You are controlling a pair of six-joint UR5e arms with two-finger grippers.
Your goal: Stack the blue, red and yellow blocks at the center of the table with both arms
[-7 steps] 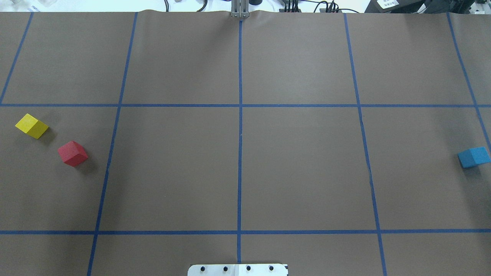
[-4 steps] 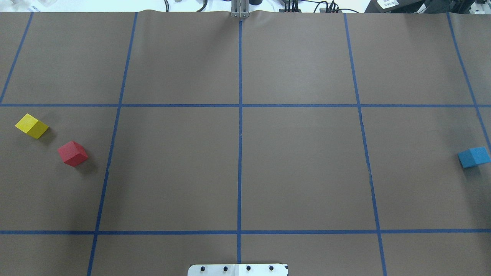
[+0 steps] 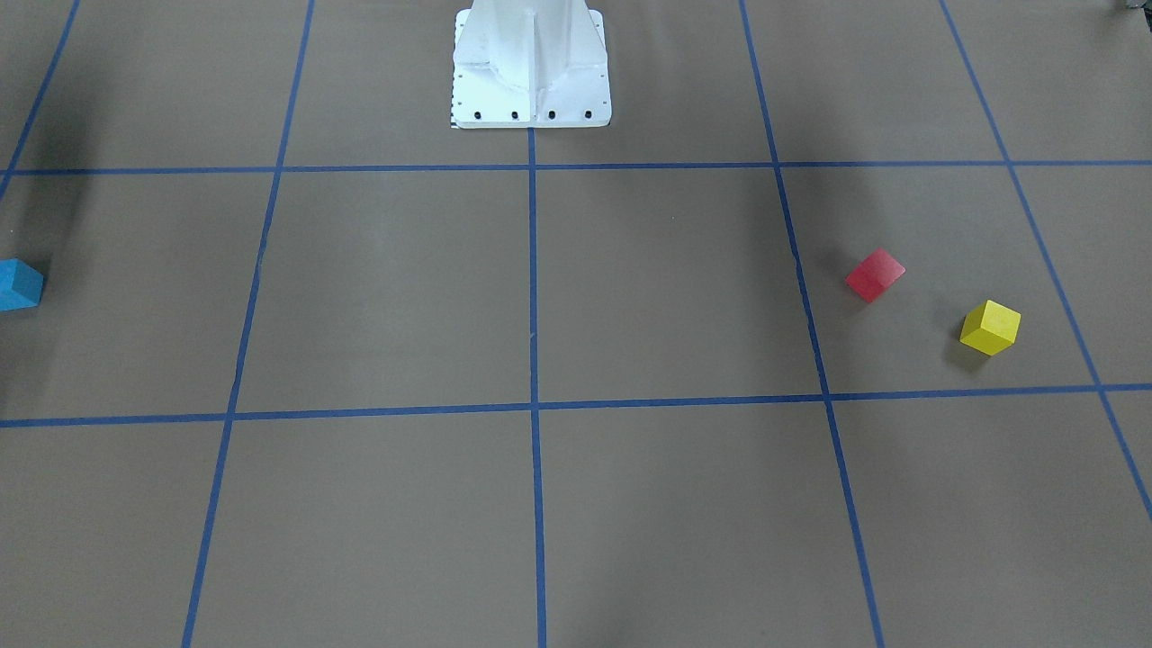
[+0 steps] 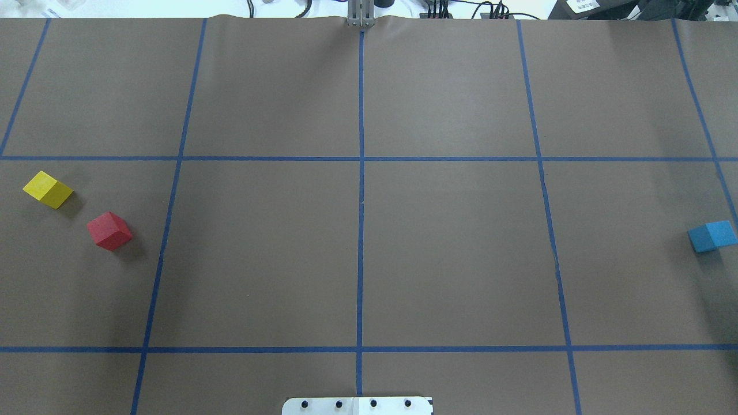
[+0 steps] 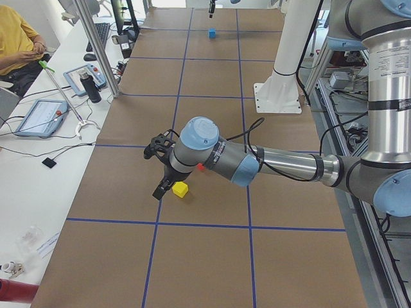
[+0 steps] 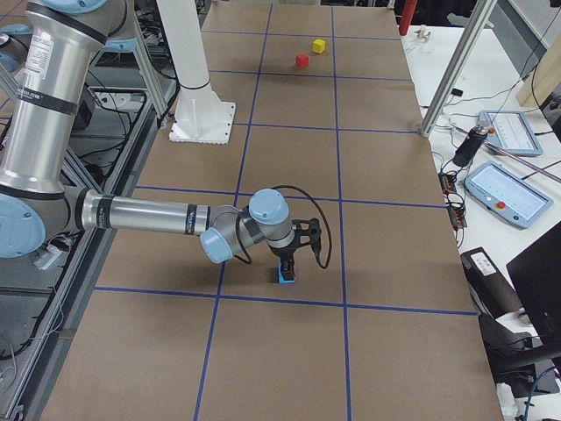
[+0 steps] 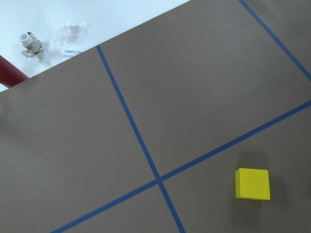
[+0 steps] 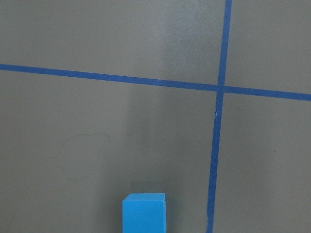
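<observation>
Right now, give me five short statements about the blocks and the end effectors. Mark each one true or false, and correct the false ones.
1. The yellow block and the red block lie apart on the robot's left side of the table. True.
2. The blue block is stacked on the red block. False: it lies alone on the table, far to the robot's right.
3. A block already sits at the table's centre. False: all three lie near the table's ends.
4. The left end effector is close beside the yellow block. True.
5. The right end effector is at the red block. False: it is at the blue block.
</observation>
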